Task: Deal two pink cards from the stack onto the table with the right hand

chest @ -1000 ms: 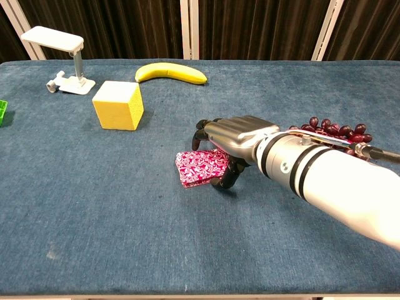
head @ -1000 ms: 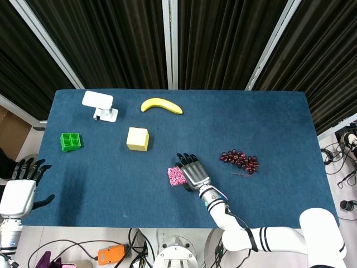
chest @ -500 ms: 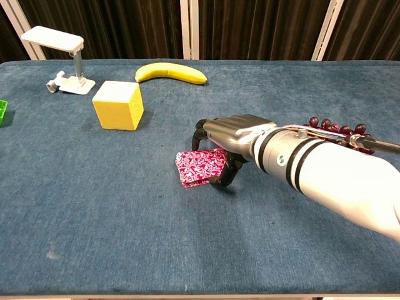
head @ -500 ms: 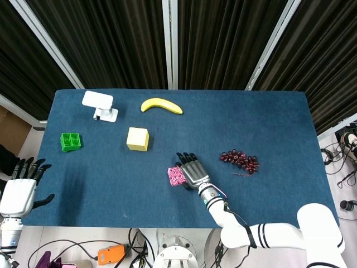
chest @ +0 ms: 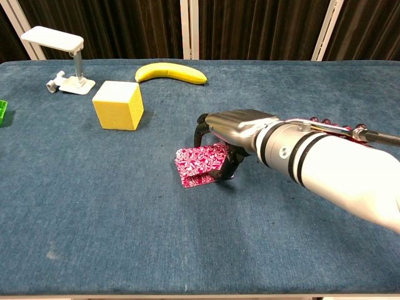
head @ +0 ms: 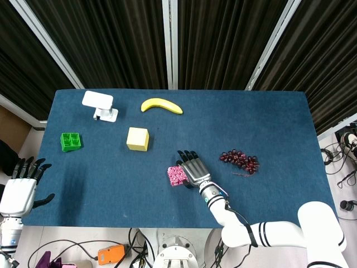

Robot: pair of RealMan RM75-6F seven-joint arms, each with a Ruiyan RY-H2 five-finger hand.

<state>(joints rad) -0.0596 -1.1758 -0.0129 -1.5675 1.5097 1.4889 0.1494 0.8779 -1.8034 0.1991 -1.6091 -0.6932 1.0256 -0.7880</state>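
Head view: high above, looking nearly straight down on the whole blue table (head: 268, 128), curtains at the far edge. Chest view: low at the near edge, facing far across the tabletop, much closer. Shared: banana (head: 161, 105) (chest: 170, 72), yellow block (head: 138, 138) (chest: 118, 104), pink cards (head: 177, 176) (chest: 199, 165), right hand (head: 192, 168) (chest: 232, 128).

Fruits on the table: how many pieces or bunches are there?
2. The banana lies near the far edge, beyond the yellow block. The grape bunch lies to the right of the right hand; in the chest view the arm mostly hides it.
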